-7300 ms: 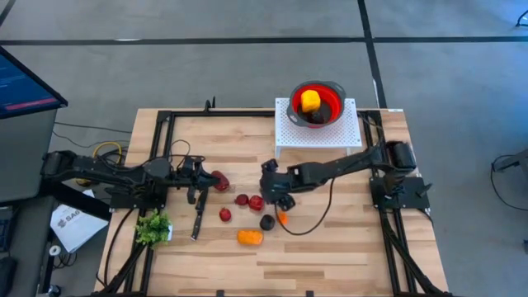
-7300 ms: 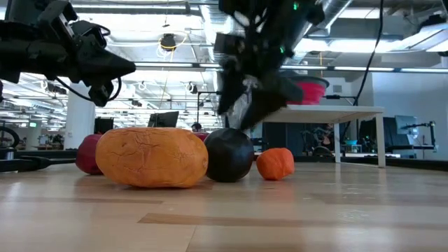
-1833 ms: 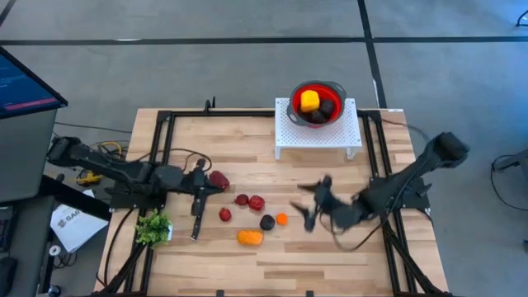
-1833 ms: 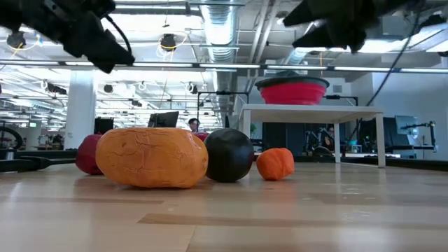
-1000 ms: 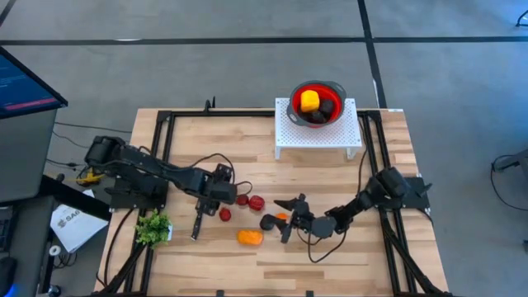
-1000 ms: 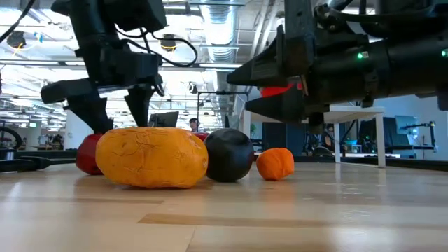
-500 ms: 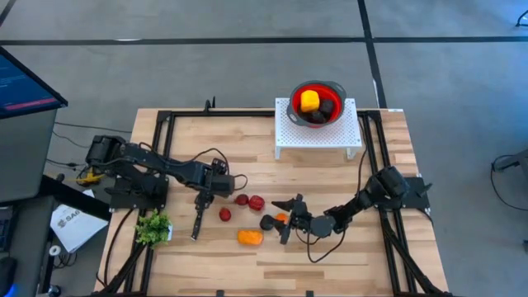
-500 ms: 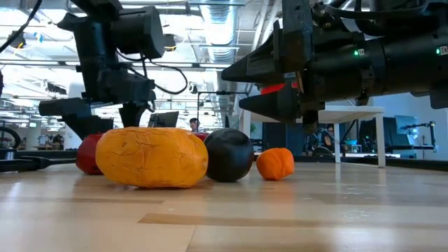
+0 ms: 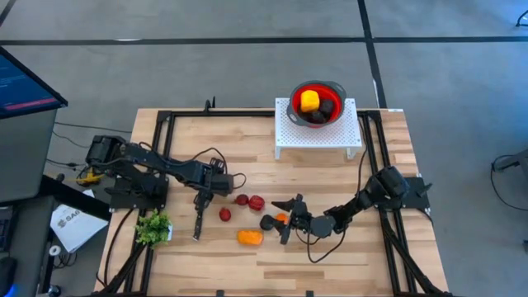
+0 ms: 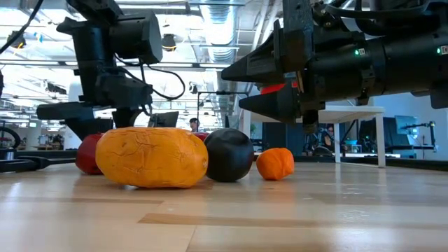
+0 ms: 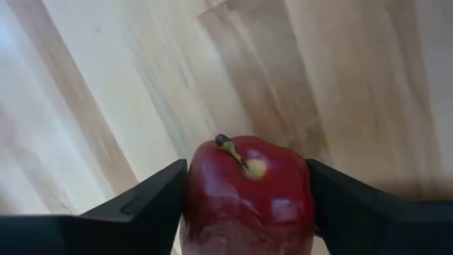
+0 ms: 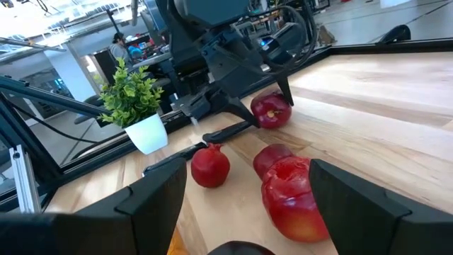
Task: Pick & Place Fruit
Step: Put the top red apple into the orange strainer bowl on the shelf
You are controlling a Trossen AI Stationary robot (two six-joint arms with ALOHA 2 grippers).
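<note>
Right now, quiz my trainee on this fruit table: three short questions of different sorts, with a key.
1. True or false: the red round bowl on the white perforated stand holds a yellow fruit piece.
2. The left gripper is at which thing? A: the oblong orange fruit. B: the shiny red apple. C: the leafy green plant.
3. Fill in: the right gripper has its jaws ___.
Key: 1 true; 2 B; 3 open.

Robotics lab, exposed ceiling ducts (image 10: 224, 28), distant workstations, concrete floor (image 9: 247, 74)
</note>
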